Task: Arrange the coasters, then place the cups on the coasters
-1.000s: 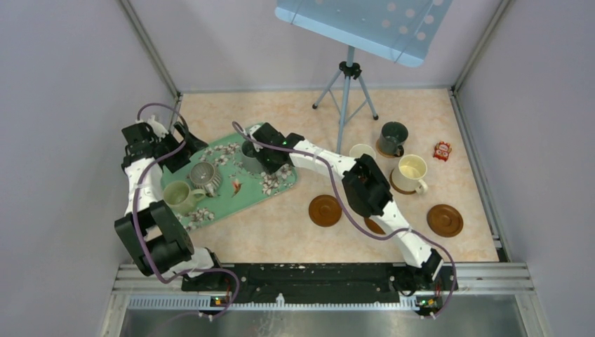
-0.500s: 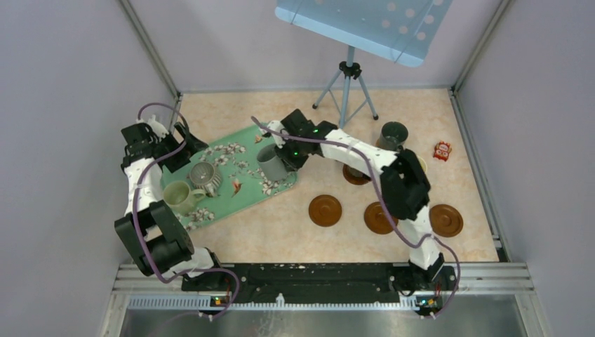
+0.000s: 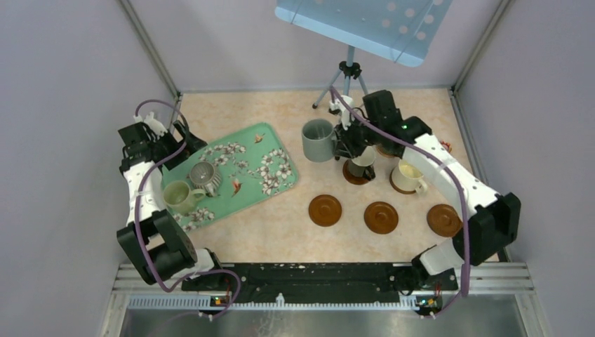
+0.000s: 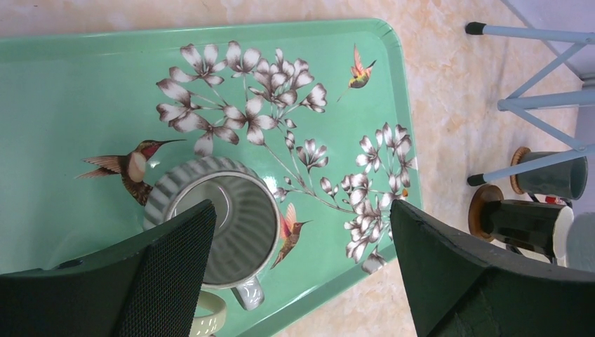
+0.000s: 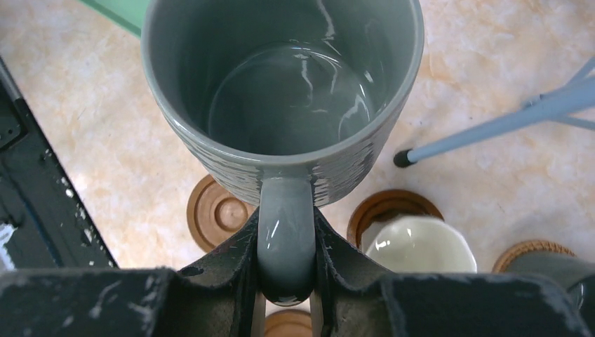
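Note:
My right gripper (image 3: 342, 142) (image 5: 285, 261) is shut on the handle of the grey-blue cup (image 3: 317, 140) (image 5: 281, 91), which hangs in the air right of the tray. Three brown coasters (image 3: 325, 210) (image 3: 381, 217) (image 3: 444, 220) lie bare in a row. Behind them a dark cup (image 3: 361, 166) and a cream cup (image 3: 407, 175) each stand on a coaster. On the tray sit the ribbed grey cup (image 3: 203, 177) (image 4: 224, 225) and the pale green cup (image 3: 179, 196). Above the ribbed cup, my left gripper (image 3: 168, 144) (image 4: 302, 270) is open and holds nothing.
The green floral tray (image 3: 270, 144) lies at the left. A tripod (image 3: 347, 84) stands at the back, its legs close to the carried cup. In the left wrist view a dark green cup (image 4: 554, 175) stands on a coaster beside the dark cup (image 4: 526, 225).
My right arm lifted the grey-blue cup off the tray and carried it right and farther back, near the tripod. The left arm stayed where it was.

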{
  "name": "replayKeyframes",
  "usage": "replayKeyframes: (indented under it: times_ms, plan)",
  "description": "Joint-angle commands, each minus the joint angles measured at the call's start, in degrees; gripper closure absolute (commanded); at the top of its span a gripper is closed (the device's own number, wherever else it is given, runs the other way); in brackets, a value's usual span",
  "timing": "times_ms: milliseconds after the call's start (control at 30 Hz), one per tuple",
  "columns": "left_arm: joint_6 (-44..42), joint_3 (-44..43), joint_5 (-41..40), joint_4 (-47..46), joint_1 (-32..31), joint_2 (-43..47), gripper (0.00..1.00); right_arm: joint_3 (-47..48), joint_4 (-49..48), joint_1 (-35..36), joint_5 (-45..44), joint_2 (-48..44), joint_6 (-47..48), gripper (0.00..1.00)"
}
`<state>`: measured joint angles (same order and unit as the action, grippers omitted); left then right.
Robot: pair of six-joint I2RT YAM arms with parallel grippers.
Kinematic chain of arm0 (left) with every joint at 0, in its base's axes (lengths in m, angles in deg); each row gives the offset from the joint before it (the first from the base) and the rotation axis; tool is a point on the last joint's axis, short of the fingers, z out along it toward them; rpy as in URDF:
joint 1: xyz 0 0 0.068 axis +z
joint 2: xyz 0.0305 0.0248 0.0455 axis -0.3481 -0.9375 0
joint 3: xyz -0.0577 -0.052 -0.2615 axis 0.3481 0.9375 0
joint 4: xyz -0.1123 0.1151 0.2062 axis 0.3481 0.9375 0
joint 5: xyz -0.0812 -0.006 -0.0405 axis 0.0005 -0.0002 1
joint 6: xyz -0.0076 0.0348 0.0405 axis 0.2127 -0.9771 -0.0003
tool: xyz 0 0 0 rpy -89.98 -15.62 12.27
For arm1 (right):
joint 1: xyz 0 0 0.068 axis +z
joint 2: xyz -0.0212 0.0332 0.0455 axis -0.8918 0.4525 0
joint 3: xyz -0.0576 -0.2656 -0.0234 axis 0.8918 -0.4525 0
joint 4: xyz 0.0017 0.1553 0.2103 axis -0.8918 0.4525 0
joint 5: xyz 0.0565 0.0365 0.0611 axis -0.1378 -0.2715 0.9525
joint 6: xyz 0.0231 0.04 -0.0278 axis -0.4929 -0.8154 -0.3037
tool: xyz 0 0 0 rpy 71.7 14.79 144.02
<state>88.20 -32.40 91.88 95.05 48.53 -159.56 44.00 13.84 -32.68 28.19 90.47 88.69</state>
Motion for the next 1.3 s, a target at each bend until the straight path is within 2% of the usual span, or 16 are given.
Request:
replayKeyframes:
  times_ms: [0, 167, 367, 567, 800, 1067, 1267]
  plan:
    - [-0.5, 0.1, 2.1, -2.4, 0.5, 2.0, 0.01, -0.7, -0.2, -4.5, 7.8, -9.2, 4.2, 1.00]
    - [-0.8, 0.5, 3.2, -2.4, 0.5, 2.7, 0.01, -3.8, 7.1, -12.6, 9.5, -17.1, 8.6, 1.00]
    - [-0.9, 1.0, 4.4, -2.6, 0.5, 3.5, 0.01, -5.3, 16.5, -31.5, 15.5, -22.3, 17.2, 1.00]
    - [-1.4, 0.8, 5.1, -2.2, 0.4, 3.8, 0.01, -7.8, 25.0, -52.1, 24.1, -21.1, 30.7, 1.00]
    - [-6.1, -0.4, 6.9, 1.5, 0.4, 2.2, 0.01, -11.6, 32.0, -69.9, 27.8, -15.7, 47.6, 1.00]
    - [-11.6, -1.9, 6.2, 6.3, -2.0, 0.1, 0.01, -15.2, 36.1, -82.1, 28.9, -11.5, 61.2, 1.00]
    - [-16.0, -3.0, -1.9, 8.7, -10.0, 0.6, 0.01, -19.2, 35.3, -85.9, 28.4, -12.0, 65.3, 1.00]
